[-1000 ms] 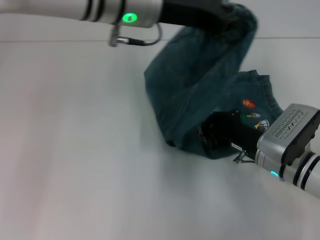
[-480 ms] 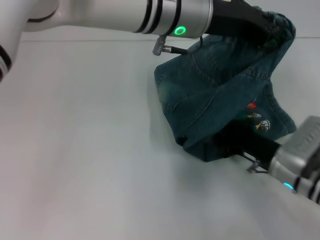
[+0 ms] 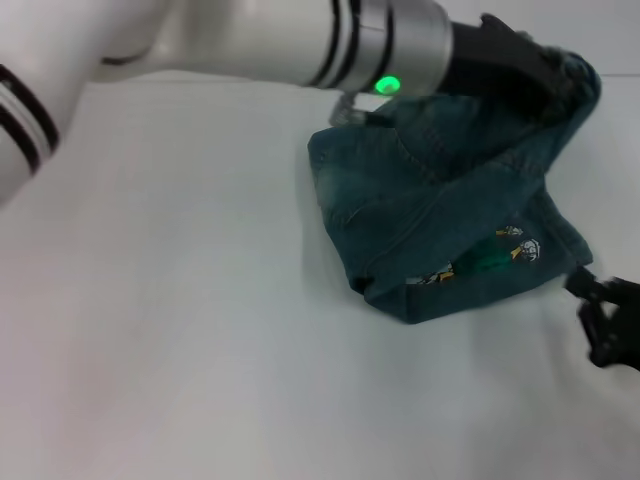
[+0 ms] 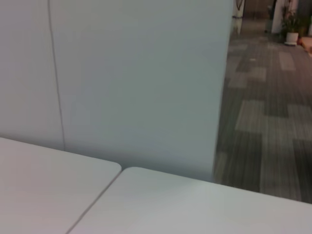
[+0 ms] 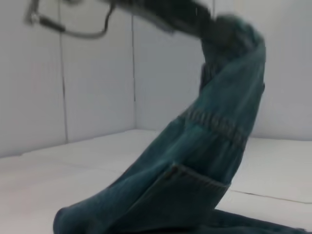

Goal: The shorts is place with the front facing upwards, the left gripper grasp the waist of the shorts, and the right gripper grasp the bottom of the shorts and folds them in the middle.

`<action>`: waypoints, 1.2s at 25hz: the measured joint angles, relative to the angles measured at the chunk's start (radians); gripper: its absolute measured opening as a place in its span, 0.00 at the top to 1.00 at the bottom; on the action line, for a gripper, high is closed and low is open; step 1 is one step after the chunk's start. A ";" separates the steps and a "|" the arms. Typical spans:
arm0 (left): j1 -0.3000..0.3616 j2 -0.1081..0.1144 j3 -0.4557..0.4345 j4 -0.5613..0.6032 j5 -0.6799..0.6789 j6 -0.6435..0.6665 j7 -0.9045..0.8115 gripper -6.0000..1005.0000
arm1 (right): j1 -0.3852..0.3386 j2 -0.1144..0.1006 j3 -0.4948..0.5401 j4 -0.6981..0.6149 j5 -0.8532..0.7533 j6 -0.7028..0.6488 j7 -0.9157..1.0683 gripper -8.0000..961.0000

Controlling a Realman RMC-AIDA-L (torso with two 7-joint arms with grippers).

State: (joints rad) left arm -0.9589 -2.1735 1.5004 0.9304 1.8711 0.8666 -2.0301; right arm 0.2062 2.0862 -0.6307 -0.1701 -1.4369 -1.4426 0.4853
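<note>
The blue-green denim shorts (image 3: 420, 200) lie partly folded on the white table (image 3: 180, 330). My left gripper (image 3: 545, 75) reaches across at the far right, shut on the waist of the shorts (image 3: 582, 85), and holds it lifted above the lower layer. The bottom of the shorts (image 3: 450, 298) rests on the table, near the cartoon (image 3: 520, 246). My right gripper (image 3: 595, 320) is open and empty at the right edge, just clear of the cloth. The right wrist view shows the shorts (image 5: 195, 161) hanging from the left gripper (image 5: 195, 19). The left wrist view shows no shorts.
The left arm's white and silver forearm (image 3: 300, 40) spans the top of the head view. The left wrist view shows a pale wall (image 4: 136, 83), a table seam (image 4: 97, 192) and a corridor floor (image 4: 268, 122).
My right gripper has let go of the bottom hem and pulled back to the right. My left gripper has carried the waist further right over the lower layer.
</note>
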 joint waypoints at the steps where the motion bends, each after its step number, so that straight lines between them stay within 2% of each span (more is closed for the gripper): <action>1: -0.005 -0.001 0.027 -0.012 -0.013 -0.028 -0.001 0.93 | -0.013 -0.001 0.002 -0.006 0.000 -0.012 0.007 0.99; 2: -0.008 -0.001 0.046 -0.021 -0.024 -0.050 -0.002 0.92 | -0.022 -0.002 0.003 -0.008 -0.001 -0.024 0.011 0.99; 3: -0.020 -0.001 0.107 -0.048 -0.066 -0.113 -0.006 0.92 | -0.028 -0.003 0.003 -0.011 -0.003 -0.032 0.016 0.99; 4: -0.020 -0.001 0.107 -0.048 -0.066 -0.113 -0.006 0.92 | -0.033 -0.004 0.002 -0.012 -0.004 -0.038 0.020 0.99; 8: -0.036 -0.002 0.213 -0.076 -0.120 -0.176 -0.008 0.90 | -0.036 -0.005 0.000 -0.014 -0.004 -0.042 0.028 0.99; 13: -0.034 -0.002 0.245 -0.073 -0.149 -0.186 -0.007 0.88 | -0.031 -0.005 -0.002 -0.014 -0.004 -0.043 0.034 0.99; 21: -0.022 -0.002 0.247 -0.069 -0.150 -0.182 0.011 0.59 | -0.023 -0.006 -0.004 -0.017 -0.005 -0.040 0.051 0.97; 25: 0.067 0.001 0.215 -0.024 -0.184 -0.124 0.105 0.42 | -0.028 -0.015 -0.004 -0.037 -0.014 -0.055 0.099 0.95; 30: 0.248 0.000 0.058 0.008 -0.255 0.068 0.302 0.30 | -0.048 -0.019 -0.001 -0.167 -0.095 -0.070 0.255 0.92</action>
State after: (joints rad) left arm -0.7113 -2.1731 1.5579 0.9384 1.6162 0.9346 -1.7276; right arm 0.1584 2.0672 -0.6322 -0.3367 -1.5318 -1.5126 0.7399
